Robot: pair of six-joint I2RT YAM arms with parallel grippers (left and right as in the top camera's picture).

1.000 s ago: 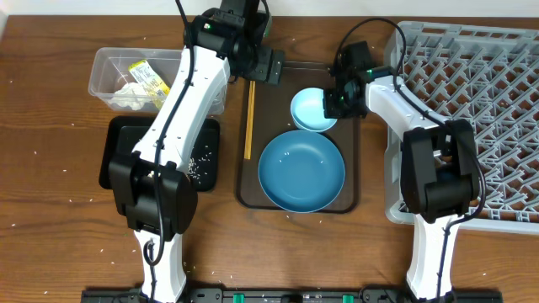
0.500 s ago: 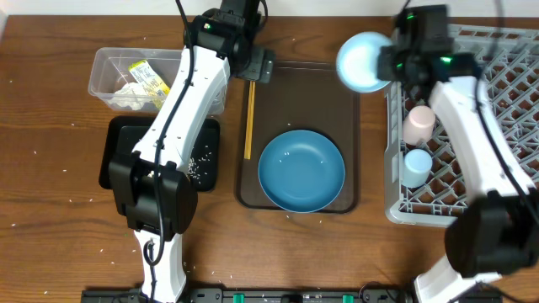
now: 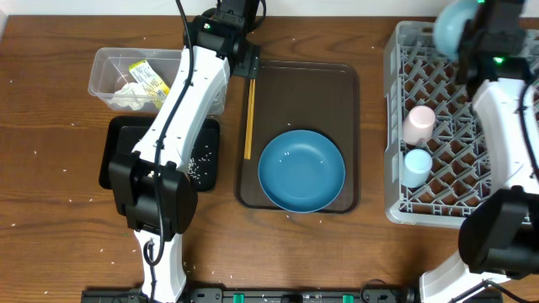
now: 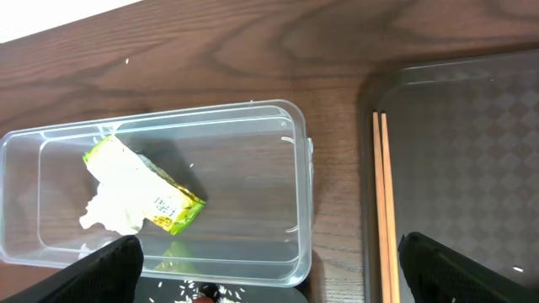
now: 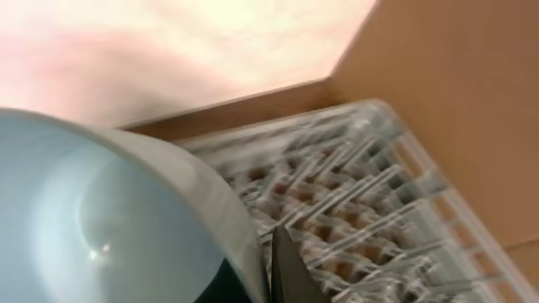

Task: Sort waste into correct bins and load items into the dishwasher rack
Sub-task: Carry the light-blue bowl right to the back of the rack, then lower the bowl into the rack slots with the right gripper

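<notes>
Clamping the bowl [image 3: 449, 25], right jaws hover over the rack [image 3: 392, 84] holding two cups [image 3: 418, 124]; left jaws gape.

Your overhead clips the bowl [image 3: 449, 27] at the top edge, and the right arm hides part of it. The left arm covers the middle of the black tray [image 3: 116, 136]. Right wrist view is blurry, so the rack [image 5: 354, 202] is smeared. The chopsticks [image 4: 381, 210] run off the bottom of the left wrist view.

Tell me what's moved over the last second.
The right tool, shut on the small light-blue bowl, lifted it off the brown tray and carried it right, above the far end of the dishwasher rack. The open left tool edged left near the chopsticks' far end. The blue dish and chopsticks stayed put.
</notes>
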